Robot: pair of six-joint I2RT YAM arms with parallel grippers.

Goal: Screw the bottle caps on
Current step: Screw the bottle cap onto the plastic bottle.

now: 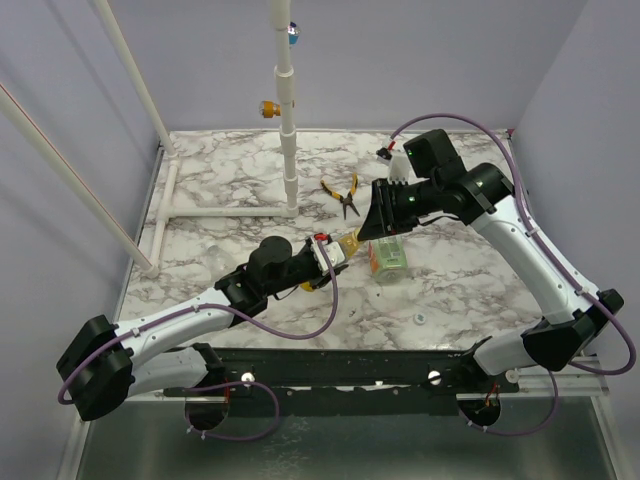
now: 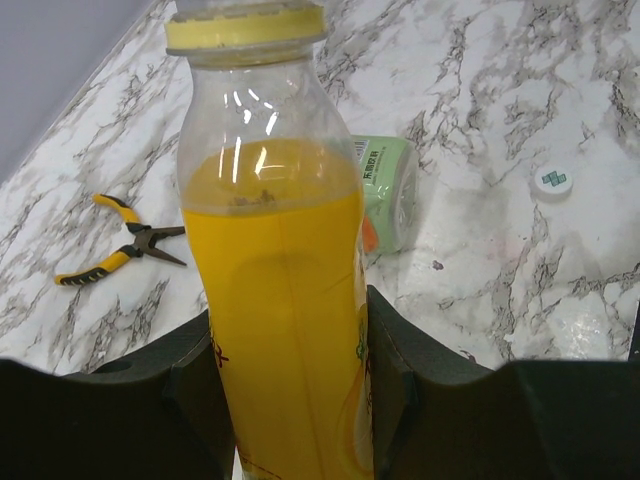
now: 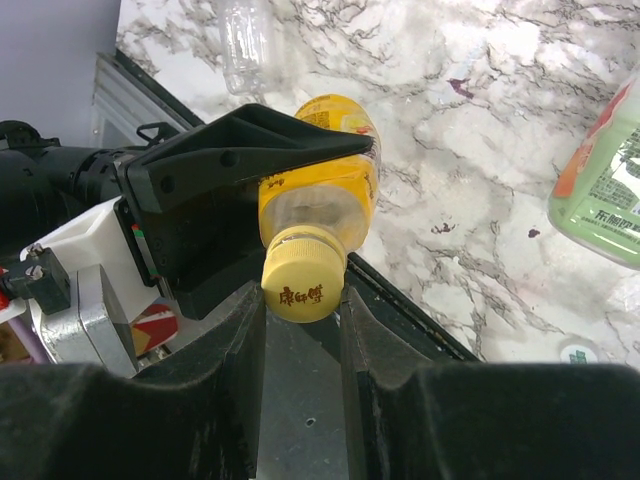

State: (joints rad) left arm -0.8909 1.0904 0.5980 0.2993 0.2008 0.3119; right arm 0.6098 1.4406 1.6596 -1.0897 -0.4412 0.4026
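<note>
The small round yellow plastic screw cap (image 3: 303, 282) sits on the neck of the yellow plastic bottle (image 3: 322, 190). The right tool (image 3: 300, 300) is closed on it, with one black finger pressed against each side of the cap's rim. The bottle itself is held up over the middle of the white-and-grey marbled counter (image 1: 230, 190), tilted, with its capped end toward the right arm. The left tool (image 2: 290, 345) clamps its lower body between two dark fingers. Yellow liquid fills the bottle up to the shoulder, and above that the wall is clear.

In the top view the two tools meet nose to nose at the bottle — the left one (image 1: 335, 258) reaching in from the near left, the right one (image 1: 372, 228) coming down from the far right.

Just beside the held bottle, on its right, a clear plastic bottle with a green-and-white label (image 1: 388, 258) lies on its side on the counter. Whether its neck is capped cannot be told. A small whitish round cap (image 1: 420, 318) lies flat on the counter nearer the arm bases, apart from both bottles, with a small green mark on its top face.

Farther back, a pair of yellow-handled pliers (image 1: 345, 196) lies on the marble with its handles spread. A frame of white plastic pipe (image 1: 290, 150) stands at the far left of the counter.
</note>
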